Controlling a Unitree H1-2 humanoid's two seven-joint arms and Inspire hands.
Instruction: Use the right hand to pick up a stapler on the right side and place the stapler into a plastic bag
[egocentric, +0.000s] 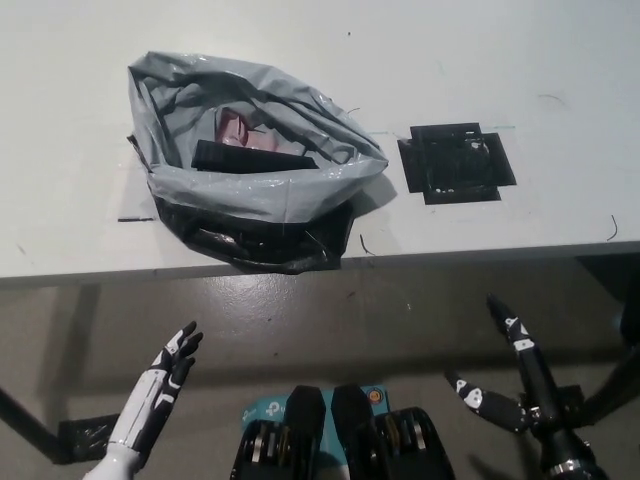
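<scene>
My black right hand (530, 398) hung low at the right, below the near edge of the white tabletop (560, 60) and well apart from everything on it. Its fingers (519, 345) were spread wide and held nothing, which suited a hand with no load to carry. My white left hand (160, 385) rested at the lower left, also below the edge, with its fingers straight, apart and empty. It was out of the way because this job was the right hand's alone.

The crumpled grey plastic bag (250, 195) sat on the left part of the tabletop with its mouth pushed open and facing up, so a thing could be dropped straight in. Inside lay a dark flat bar (250, 157), beside a pinkish object (237, 125). I took the bar for the stapler, though I could not make out its detail. To the right of the bag, the black taped square (455, 163) lay bare, and I saw no stapler anywhere on that side.

From how things lay, I judged the placing done, with my right hand clear of the bag.
</scene>
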